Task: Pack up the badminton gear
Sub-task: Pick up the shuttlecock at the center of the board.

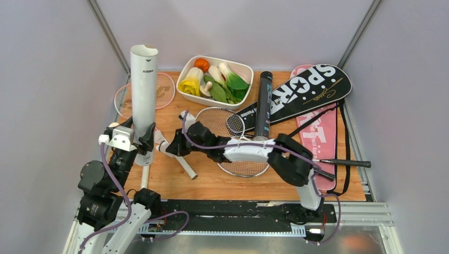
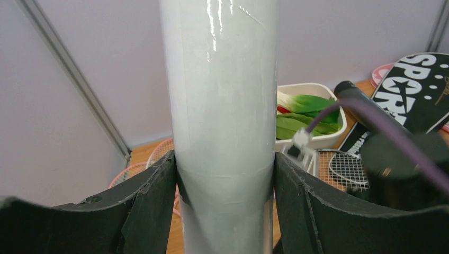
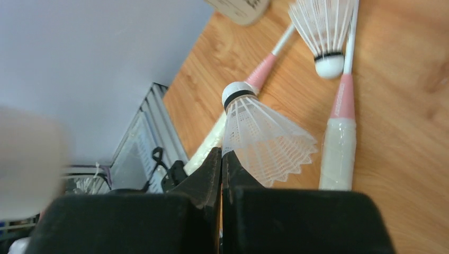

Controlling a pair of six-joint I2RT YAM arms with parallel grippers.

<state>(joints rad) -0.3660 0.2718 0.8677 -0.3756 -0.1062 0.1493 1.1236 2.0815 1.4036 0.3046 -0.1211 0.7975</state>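
**Top view.** The white tube (image 1: 143, 84), a smooth cylinder with a notched open top, stands upright at the left of the wooden bench (image 1: 212, 182). The left fingers (image 1: 149, 136) clamp its lower part. The black tube (image 1: 263, 103) lies between the tray (image 1: 248, 70) of toy vegetables and the black cover (image 1: 304, 91). The black cover overlaps the pink cover (image 1: 322, 138). The right fingers (image 1: 173, 146) sit low near the white tube's base.

**Left wrist view.** The glossy white tube (image 2: 225, 121) fills the gap. Both left fingers (image 2: 151, 203) press its sides.

**Right wrist view.** The right fingers (image 3: 204, 177) are pressed together, pinching the skirt edge of a shuttlecock (image 3: 265, 140). It has white feathers and a black-banded cork that points away. A second shuttlecock (image 3: 324, 32) lies on the bench (image 3: 402, 106) between two pink-and-white racquet handles (image 3: 341, 121).
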